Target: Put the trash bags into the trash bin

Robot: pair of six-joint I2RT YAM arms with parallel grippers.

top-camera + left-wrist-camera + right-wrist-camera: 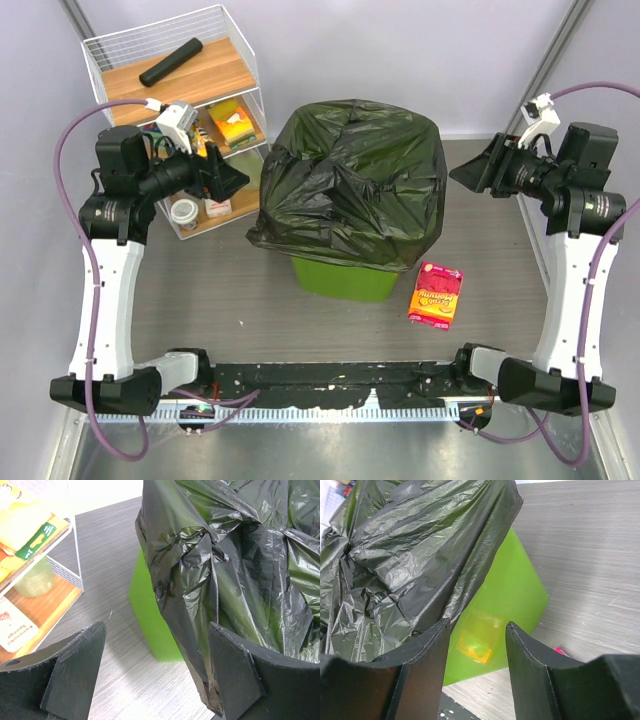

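1. While the black trash bag lies draped over the lime-green trash bin in the middle of the table, its crinkled plastic covers the mouth. It hangs down the sides, so only the bin's lower front wall shows.
2. The bag's middle is bunched in glossy folds across the top.
3. The left gripper hovers just left of the bag, jaws spread wide with nothing between them. In the left wrist view one of its fingers sits right by the bag's hanging edge; whether they touch cannot be told.
4. The right gripper hangs to the right of the bag, apart from it, jaws parted and empty. Its wrist view shows the bin's green side wall in the gap.
5. A pink sponge box lies flat on the table just right of the bin.
6. A wire shelf rack stands at the far left, with a slim black roll on its top shelf.
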